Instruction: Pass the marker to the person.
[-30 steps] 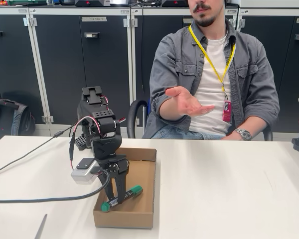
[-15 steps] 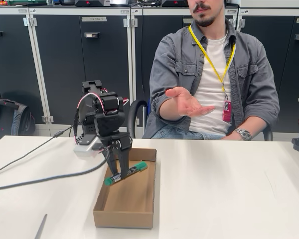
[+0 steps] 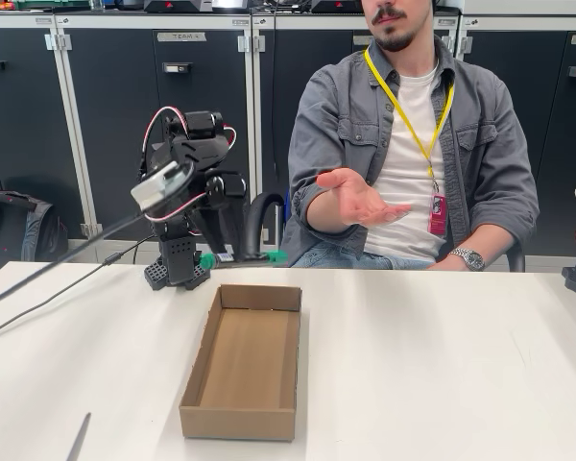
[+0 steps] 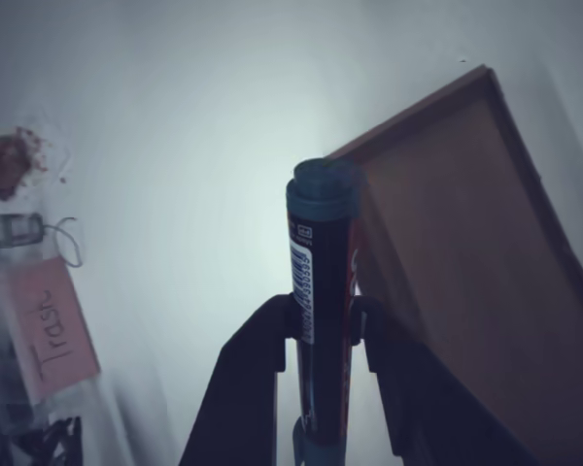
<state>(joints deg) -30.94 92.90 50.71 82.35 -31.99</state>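
From the fixed view I see my claw (image 3: 232, 252) raised well above the tabletop (image 3: 442, 365), behind the far end of the open cardboard box (image 3: 245, 370). Its two fingers are clamped on the marker (image 3: 242, 258), which lies roughly level in the air, one green end poking out to the left and the other to the right, toward the person (image 3: 413, 144). The person sits behind the tabletop with one hand (image 3: 360, 200) held out palm up, to the right of the marker and a little higher; hand and marker are apart, not touching. The other forearm rests low near the tabletop edge, a wristwatch (image 3: 468, 257) on it.

In the wrist view the marker (image 4: 321, 320) runs up between the dark fingers (image 4: 248, 379), its barrel label facing me and its cap end at the top. The box (image 4: 466, 272) shows to the right; a pinkish tag (image 4: 53, 325) at left seems to read "Trash", though it is blurred.
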